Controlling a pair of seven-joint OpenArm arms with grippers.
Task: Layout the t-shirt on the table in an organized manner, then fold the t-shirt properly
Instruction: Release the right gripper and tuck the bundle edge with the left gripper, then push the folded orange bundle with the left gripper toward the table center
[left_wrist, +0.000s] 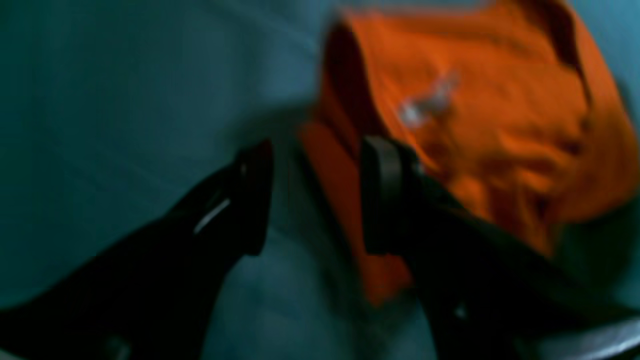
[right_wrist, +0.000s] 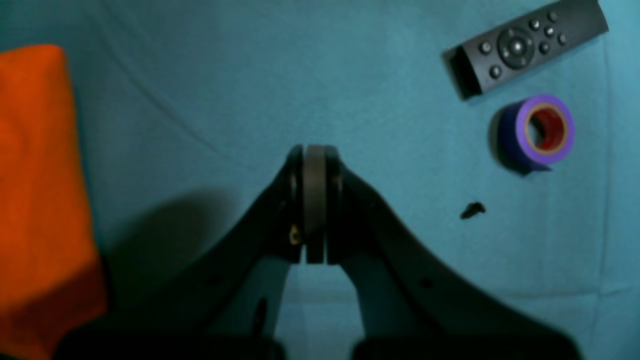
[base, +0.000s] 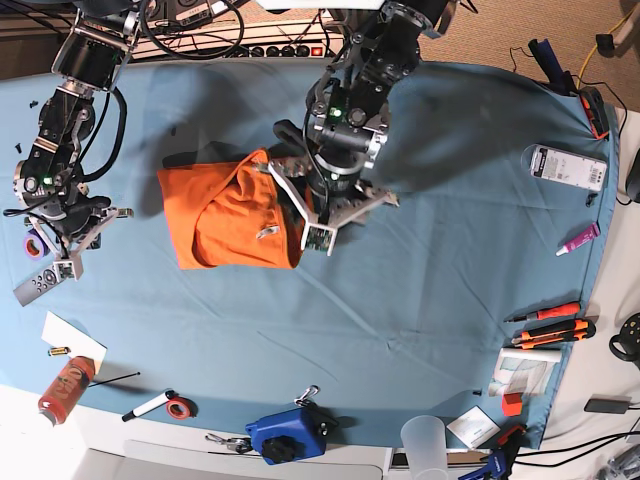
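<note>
Above table (base: 430, 250), left pincer (left_wrist: 315, 195) part open over t-shirt (left_wrist: 490, 115).

We see our right gripper (right_wrist: 315, 205) closed over the table (right_wrist: 200, 100), the t-shirt (right_wrist: 40, 175) at left. At right lie a remote (right_wrist: 525, 47), purple tape (right_wrist: 540, 131) and a small screw (right_wrist: 472, 210).

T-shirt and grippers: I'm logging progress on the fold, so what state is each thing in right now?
t-shirt: bunched and partly folded, not laid flat, lying on the table.
left gripper: open, jaws well above an edge of the shirt.
right gripper: shut, holding nothing, off to the shirt's side.
roll of purple tape: lying on the cloth, untouched.
remote control: lying flat, untouched.
</note>
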